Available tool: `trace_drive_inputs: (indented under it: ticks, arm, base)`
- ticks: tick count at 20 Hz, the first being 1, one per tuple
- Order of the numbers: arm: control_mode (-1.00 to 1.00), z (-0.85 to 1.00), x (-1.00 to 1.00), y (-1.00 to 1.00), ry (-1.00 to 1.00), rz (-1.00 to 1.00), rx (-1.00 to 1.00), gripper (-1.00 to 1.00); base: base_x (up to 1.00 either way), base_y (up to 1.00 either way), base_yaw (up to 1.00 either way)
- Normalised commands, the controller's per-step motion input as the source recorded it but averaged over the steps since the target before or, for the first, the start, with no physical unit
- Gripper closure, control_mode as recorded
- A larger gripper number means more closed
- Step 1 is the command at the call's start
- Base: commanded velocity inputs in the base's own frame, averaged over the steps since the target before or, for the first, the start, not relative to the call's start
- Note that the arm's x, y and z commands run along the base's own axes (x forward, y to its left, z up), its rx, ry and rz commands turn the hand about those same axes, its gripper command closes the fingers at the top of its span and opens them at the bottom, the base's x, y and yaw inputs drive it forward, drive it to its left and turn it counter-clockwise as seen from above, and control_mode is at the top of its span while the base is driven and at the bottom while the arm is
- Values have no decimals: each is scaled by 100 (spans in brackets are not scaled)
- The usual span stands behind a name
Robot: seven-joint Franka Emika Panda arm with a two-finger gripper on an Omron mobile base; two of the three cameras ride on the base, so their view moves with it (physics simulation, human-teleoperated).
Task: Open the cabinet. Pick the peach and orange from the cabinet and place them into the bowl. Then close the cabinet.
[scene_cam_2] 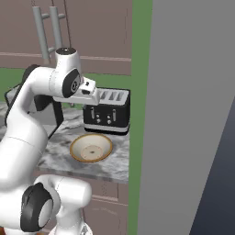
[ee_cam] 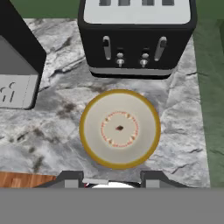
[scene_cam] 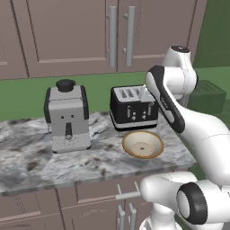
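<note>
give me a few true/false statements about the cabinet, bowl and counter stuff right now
1. Both cabinet doors are shut. True.
2. The bowl holds a peach. False: it holds no fruit.
3. The bowl sits on the counter just in front of the black toaster. True.
4. The coffee machine stands between the toaster and the bowl. False: it stands off to the toaster's left in the left base view.
5. The toaster lies tipped on its side. False: it stands upright, slots facing up.
</note>
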Motion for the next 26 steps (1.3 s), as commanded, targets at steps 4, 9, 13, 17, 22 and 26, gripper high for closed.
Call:
trace_drive_inputs:
  ticks: [4,9,13,17,22,26]
  arm:
    - [-100,0,-24,0,-7,0,0,-100]
    - [-100,10,-43,7,-27,0,-4,-100]
    - [-100,21,-34,11,-34,0,-1,-100]
    - [-100,35,-35,16,-37,0,0,-100]
    - [-100,43,-50,10,-43,0,0,-100]
    - [-100,45,-49,1,-46,0,0,-100]
  base:
    - [0,0,0]
    - [0,0,0]
    - [0,0,0]
    - [0,0,0]
    - [0,0,0]
    - [0,0,0]
